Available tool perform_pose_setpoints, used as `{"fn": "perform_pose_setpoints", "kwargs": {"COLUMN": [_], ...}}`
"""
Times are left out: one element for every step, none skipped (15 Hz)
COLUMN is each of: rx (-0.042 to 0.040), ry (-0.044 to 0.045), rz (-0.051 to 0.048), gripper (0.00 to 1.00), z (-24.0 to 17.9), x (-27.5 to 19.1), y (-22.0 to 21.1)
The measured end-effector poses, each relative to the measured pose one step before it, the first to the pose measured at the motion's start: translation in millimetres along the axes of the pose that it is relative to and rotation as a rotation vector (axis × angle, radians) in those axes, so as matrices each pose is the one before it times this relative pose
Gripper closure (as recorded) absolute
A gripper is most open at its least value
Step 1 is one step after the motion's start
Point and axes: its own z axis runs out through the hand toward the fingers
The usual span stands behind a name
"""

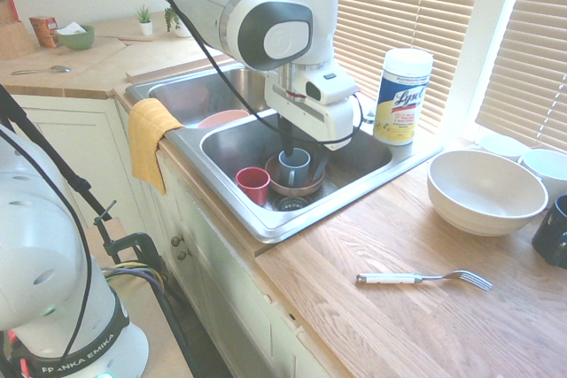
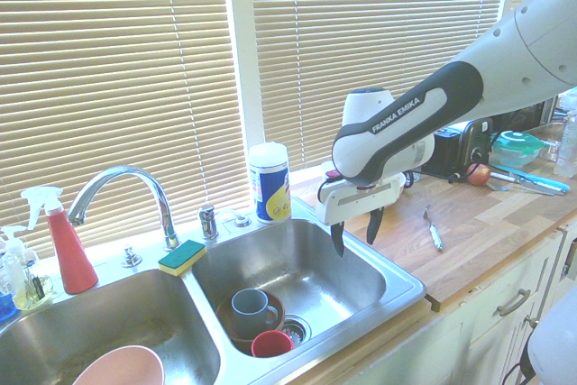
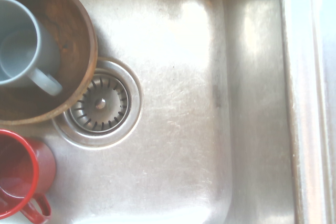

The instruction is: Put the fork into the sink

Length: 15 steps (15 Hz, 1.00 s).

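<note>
1. The fork lies flat on the wooden counter, well apart from the sink, its white handle pointing toward the sink and its silvery tines away from it. In the second exterior view the fork lies beyond the sink's raised rim.
2. The gripper hangs over the sink's right-hand basin with its two dark fingers spread apart and nothing between them.
3. In that basin sit a brown bowl with a grey-blue mug standing in it, a red cup just beside it, and the round metal drain next to both.
4. The other basin holds a pink bowl.
5. A yellow cloth drapes over the sink's front rim.
6. A canister of wipes stands behind the sink by the blinds, near a yellow-and-green sponge and the curved chrome faucet.
7. A big white bowl rests on the counter beyond the fork.
8. The sink's steel is brushed and shiny, with rounded corners.
</note>
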Motion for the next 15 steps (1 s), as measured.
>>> {"fn": "perform_pose_setpoints", "kwargs": {"rx": [-0.00082, -0.00101, 0.00104, 0.00622, 0.01055, 0.00669, -0.00310, -0.01077, -0.01198, -0.01273, -0.01015, -0.01179, -0.01198, -0.00508, -0.00163], "ry": [-0.00070, 0.00213, 0.00784, 0.00979, 0.01095, 0.01831, 0.02641, 0.02231, 0.01347, 0.00647, 0.00104, 0.00532, 0.00691, -0.00272, -0.00432], "rz": [0.00268, 0.00623, 0.00717, 0.01455, 0.02483, 0.02466, 0.02406, 0.03400, 0.03899, 0.04223, 0.04951, 0.05885, 0.06445, 0.05234, 0.03493], "gripper": [0.00, 0.00, 0.00, 0.00, 0.00, 0.00, 0.00, 0.00, 0.00, 0.00, 0.00, 0.00, 0.00, 0.00, 0.00], "z": [0.48, 0.01, -2.21, -4.83, -7.90, -9.33, -9.22, -7.48, -4.25, -0.33, 2.96, 4.10, 5.70, 5.16, 4.92], "x": [0.02, 0.82, 3.72, 6.48, 9.33, 10.67, 12.57, 13.74, 13.56, 12.35, 12.56, 12.96, 12.15, 8.68, 6.10], "y": [-0.01, 0.37, 1.62, 3.43, 5.97, 9.80, 14.11, 18.45, 19.00, 18.48, 19.12, 17.78, 16.72, 12.11, 8.55]}}
